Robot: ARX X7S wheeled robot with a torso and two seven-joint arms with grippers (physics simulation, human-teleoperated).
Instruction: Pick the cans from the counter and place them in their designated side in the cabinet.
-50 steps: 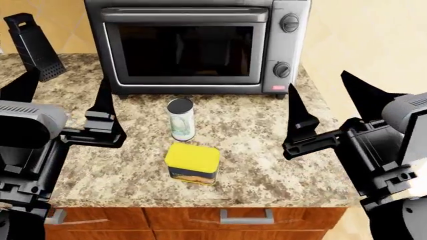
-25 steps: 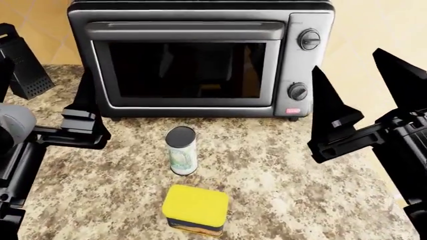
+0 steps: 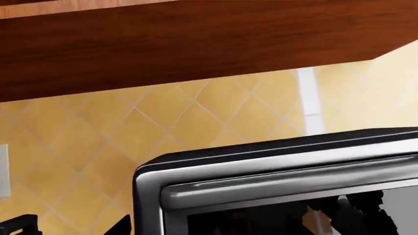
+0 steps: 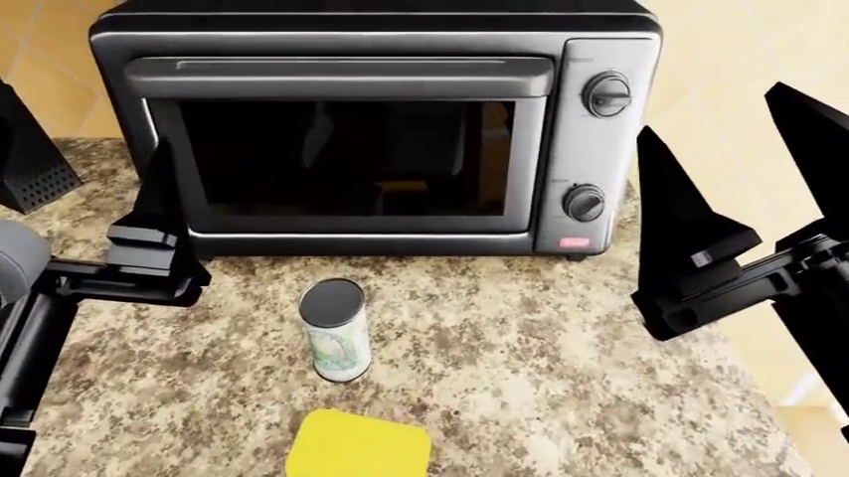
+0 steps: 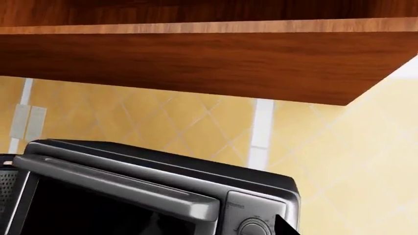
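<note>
On the speckled counter [image 4: 558, 378] in front of the oven, the slim can [image 4: 333, 343] stands upright, grey top and pale green label showing. Just nearer, the yellow-lidded tin [image 4: 358, 449] is cut off by the head view's bottom edge. My left gripper [image 4: 80, 204] is open; one finger [image 4: 159, 224] hovers left of the slim can and the other is out of frame. Raised at the right of the oven, my right gripper [image 4: 717, 129] is open and empty. Both wrist views look up at the wooden cabinet [image 3: 196, 44] [image 5: 196, 58] underside. Two dark left fingertips [image 3: 124, 226] show apart.
A silver toaster oven [image 4: 372, 139] with two knobs fills the back of the counter. Beside it at the far left stands a black perforated grater [image 4: 34, 164]. Yellow tiled wall [image 3: 78, 142] runs behind. The counter's right edge [image 4: 757, 397] drops off under my right arm.
The head view has moved in and up: the oven looms larger, both cans slid down the picture, and the yellow tin is now partly cut off. Both grippers stayed open.
</note>
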